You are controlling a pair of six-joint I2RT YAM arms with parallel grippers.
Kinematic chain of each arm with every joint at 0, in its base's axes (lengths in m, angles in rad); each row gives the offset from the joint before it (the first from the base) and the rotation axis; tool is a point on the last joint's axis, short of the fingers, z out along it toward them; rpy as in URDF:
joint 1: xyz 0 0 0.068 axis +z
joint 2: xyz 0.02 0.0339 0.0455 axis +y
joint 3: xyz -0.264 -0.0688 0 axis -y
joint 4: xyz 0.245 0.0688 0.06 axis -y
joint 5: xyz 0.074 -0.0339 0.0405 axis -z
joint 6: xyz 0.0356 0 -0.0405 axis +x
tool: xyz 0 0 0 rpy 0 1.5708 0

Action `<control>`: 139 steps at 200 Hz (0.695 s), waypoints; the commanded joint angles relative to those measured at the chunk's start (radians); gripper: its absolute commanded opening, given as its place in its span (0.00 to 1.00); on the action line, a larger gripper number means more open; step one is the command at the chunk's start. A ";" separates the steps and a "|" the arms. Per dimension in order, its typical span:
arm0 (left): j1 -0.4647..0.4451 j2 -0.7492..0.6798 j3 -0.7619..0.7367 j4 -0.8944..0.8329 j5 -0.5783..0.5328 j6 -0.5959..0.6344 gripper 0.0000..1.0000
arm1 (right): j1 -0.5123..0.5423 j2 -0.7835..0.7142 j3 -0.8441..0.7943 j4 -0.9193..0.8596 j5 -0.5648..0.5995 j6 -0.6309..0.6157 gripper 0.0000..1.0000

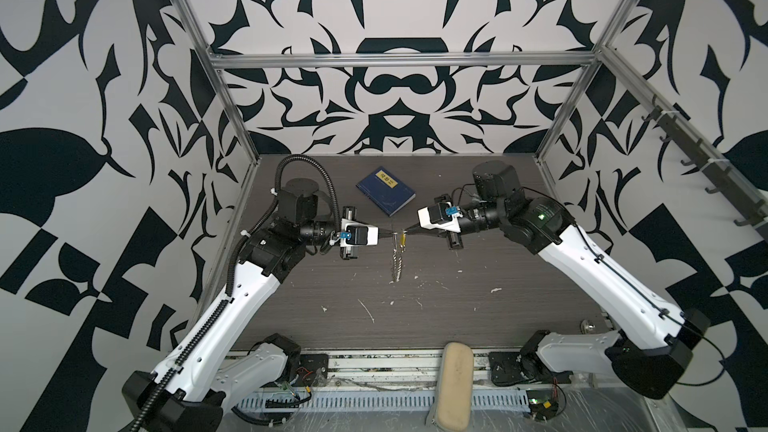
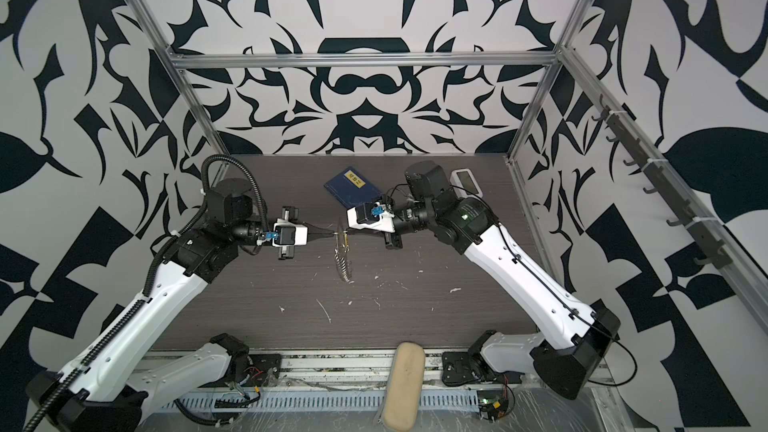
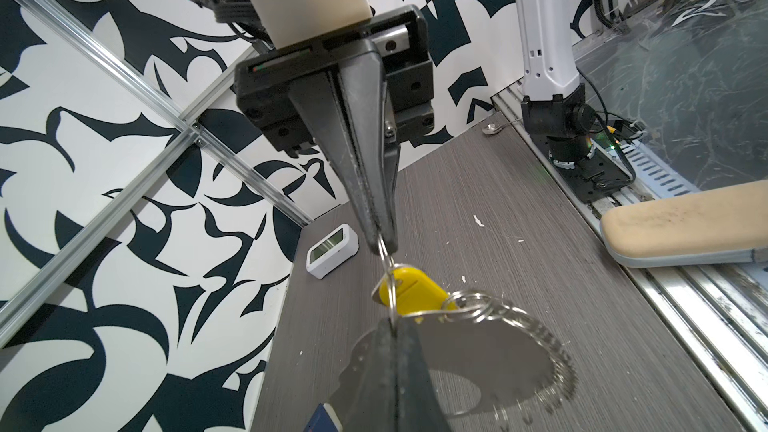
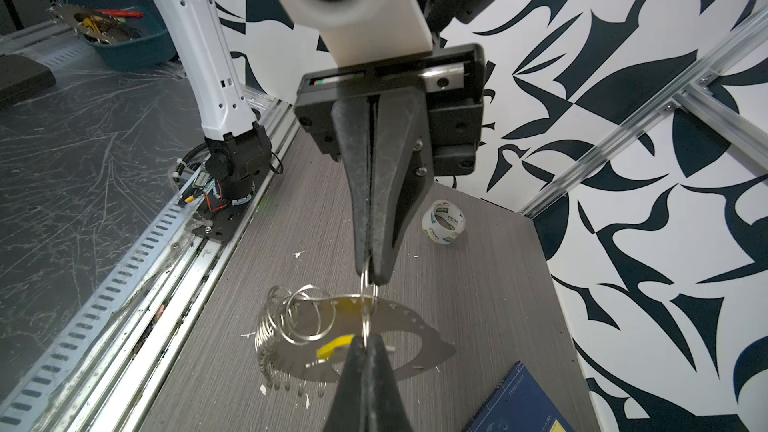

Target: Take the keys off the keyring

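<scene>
Left wrist view shows left gripper (image 3: pixel 392 326) and right gripper (image 3: pixel 384 243) tip to tip, both closed on the split ring by the yellow key (image 3: pixel 411 290), above the table (image 3: pixel 498 201); the keyring (image 3: pixel 478 351) hangs just beside it.

In both top views the yellow key (image 1: pixel 403 238) is rendered too small for its link to the keyring (image 1: pixel 395 263) to be made out. In the right wrist view most of the key is hidden behind the right claw (image 4: pixel 365 340), whose fingers (image 4: pixel 353 388) are cut off by the picture's edge, as is the blue book (image 4: pixel 515 401). Where the split ring (image 4: pixel 364 317) is pinched by that claw and by the left claw (image 4: pixel 369 278) is concealed between pressed-together fingers. In the left wrist view the beige pad (image 3: pixel 681 230) is cropped at the picture's side. In a top view the white display unit (image 2: pixel 466 179) is partly masked by the right arm (image 2: pixel 519 259).
</scene>
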 commanded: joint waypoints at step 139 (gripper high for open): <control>0.005 0.088 0.144 -0.179 -0.090 -0.162 0.00 | 0.017 -0.055 0.027 0.149 0.008 -0.042 0.00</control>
